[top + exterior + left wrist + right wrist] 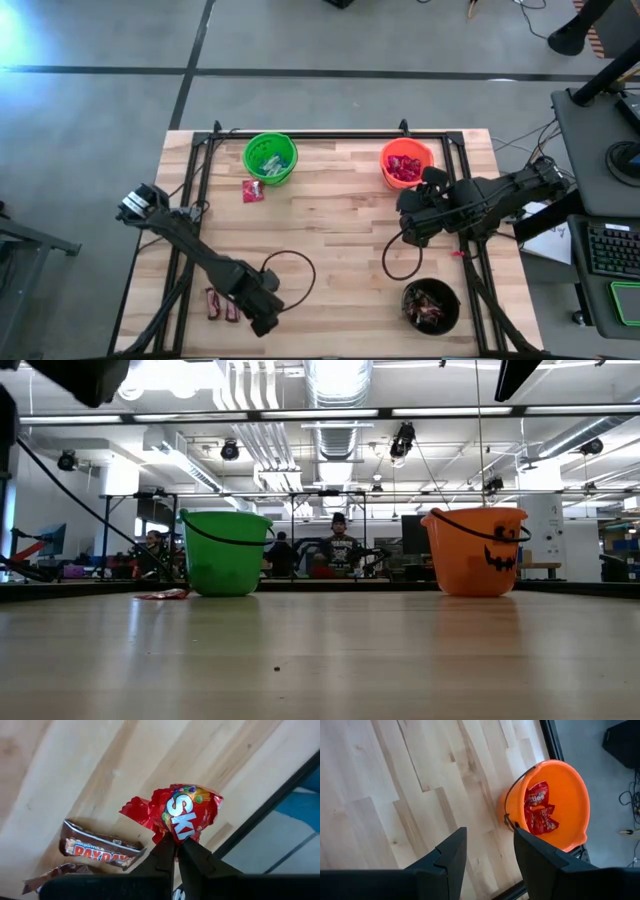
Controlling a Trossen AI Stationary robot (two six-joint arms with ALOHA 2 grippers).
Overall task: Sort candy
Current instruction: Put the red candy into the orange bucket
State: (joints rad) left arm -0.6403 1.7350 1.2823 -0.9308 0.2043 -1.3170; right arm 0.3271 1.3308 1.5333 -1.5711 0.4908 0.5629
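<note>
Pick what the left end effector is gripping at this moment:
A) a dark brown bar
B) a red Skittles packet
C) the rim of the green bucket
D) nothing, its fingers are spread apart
B: in the left wrist view the left end effector has its fingers pinched together on the crumpled red Skittles packet, while the brown PayDay bar lies untouched on the table beside it.

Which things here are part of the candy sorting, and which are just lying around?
Part of the job:
- red packet, pinched by left gripper
- brown bars
- red packet beside green bucket
- orange bucket
- black bucket

Just around:
- keyboard
- people in the background
</note>
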